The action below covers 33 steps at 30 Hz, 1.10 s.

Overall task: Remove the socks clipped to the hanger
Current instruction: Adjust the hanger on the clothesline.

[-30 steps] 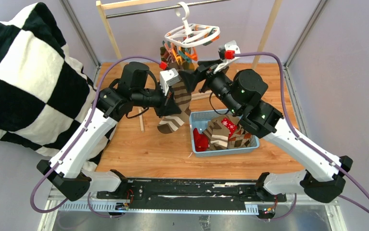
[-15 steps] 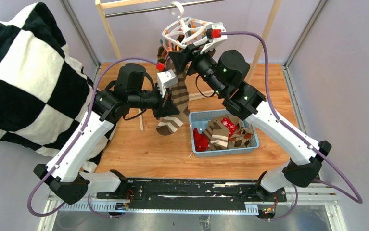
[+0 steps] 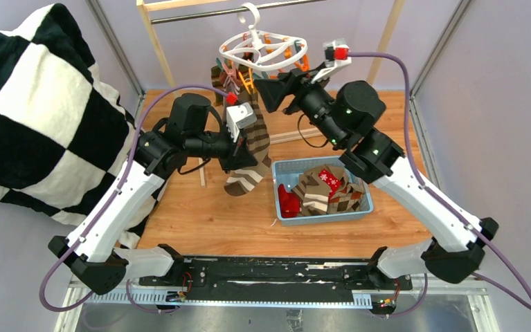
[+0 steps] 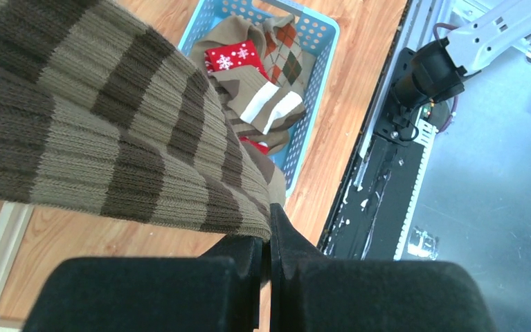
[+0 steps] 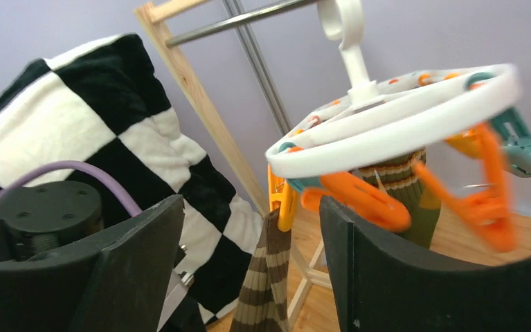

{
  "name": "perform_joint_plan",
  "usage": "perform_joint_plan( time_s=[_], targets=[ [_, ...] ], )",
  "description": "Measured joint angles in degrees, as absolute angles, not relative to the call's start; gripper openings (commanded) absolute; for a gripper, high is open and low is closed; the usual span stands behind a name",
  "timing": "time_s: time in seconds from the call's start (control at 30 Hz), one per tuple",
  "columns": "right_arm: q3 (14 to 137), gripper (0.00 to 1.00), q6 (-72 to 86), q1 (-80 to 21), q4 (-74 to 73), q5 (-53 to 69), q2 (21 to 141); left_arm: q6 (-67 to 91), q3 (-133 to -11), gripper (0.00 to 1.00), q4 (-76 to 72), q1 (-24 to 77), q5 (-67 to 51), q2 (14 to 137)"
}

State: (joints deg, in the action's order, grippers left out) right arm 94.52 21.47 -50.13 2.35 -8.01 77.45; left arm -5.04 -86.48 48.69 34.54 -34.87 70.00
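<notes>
The white oval hanger [image 3: 262, 54] hangs by its hook from the metal rod, tilted, with orange and teal clothespins under it. A taupe-brown striped sock [image 3: 247, 176] hangs from an orange pin [image 5: 281, 202] at its left side. My left gripper [image 3: 243, 149] is shut on that striped sock [image 4: 110, 138] partway down, its fabric edge pinched at the fingertips [image 4: 280, 235]. My right gripper [image 3: 268, 90] stands open just below and right of the ring [image 5: 401, 117], nothing between its fingers [image 5: 138, 242]. An olive sock [image 5: 404, 197] hangs behind the ring.
A blue basket [image 3: 281, 169] right of the striped sock holds several socks, among them a red snowflake one [image 4: 231, 55]. The wooden rack post [image 3: 157, 45] stands behind the hanger. A black-and-white checkered blanket [image 3: 34, 104] fills the left side.
The right gripper rose to the hanger's ring, then drew back right and down, staying open. The hanger swung left. The left gripper kept its hold and barely moved.
</notes>
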Motion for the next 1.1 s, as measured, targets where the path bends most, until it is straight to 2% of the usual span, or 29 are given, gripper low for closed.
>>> perform_joint_plan(
  time_s=[0.23, 0.4, 0.6, 0.8, 0.93, 1.1],
  targets=[
    [90.3, 0.91, 22.2, -46.6, 2.0, -6.8, 68.7, -5.8, -85.0, 0.0, 48.6, 34.5, -33.3, 69.7],
    [83.8, 0.94, 26.2, -40.0, 1.0, -2.8, 62.3, -6.7, -83.4, 0.0, 48.8, 34.5, -31.5, 68.9],
    [72.2, 0.86, 34.7, -31.5, 2.3, 5.5, 58.5, -9.0, -82.5, 0.0, 49.1, 34.5, -28.5, 67.9],
    [68.8, 0.77, 33.8, -36.2, 3.4, 6.0, 61.3, -13.6, -82.3, 0.0, 49.4, 34.6, -23.7, 67.2],
    [70.4, 0.79, 32.6, -39.5, 5.2, 5.5, 63.5, -18.7, -80.7, 0.0, 49.4, 34.6, -19.4, 66.3],
    [70.3, 0.79, 36.3, -38.6, 12.8, 8.3, 67.9, -25.5, -79.1, 0.0, 49.5, 34.6, -14.5, 65.1]
  ],
)
